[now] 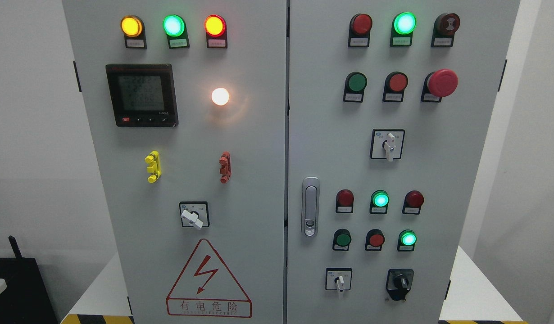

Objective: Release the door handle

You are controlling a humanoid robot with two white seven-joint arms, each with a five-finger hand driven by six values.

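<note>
A grey electrical cabinet with two doors fills the head view. The silver door handle (pixel 310 206) sits flat in its recess on the left edge of the right door (pixel 394 171), and nothing touches it. Both doors look closed, with a narrow dark seam (pixel 287 135) between them. Neither of my hands nor arms shows anywhere in the picture.
The left door (pixel 187 135) carries a digital meter (pixel 141 95), lit indicator lamps, a rotary switch (pixel 193 215) and a red high-voltage warning triangle (pixel 208 281). The right door has several push buttons, a red emergency stop (pixel 442 83) and selector switches. A dark object (pixel 15 288) stands at lower left.
</note>
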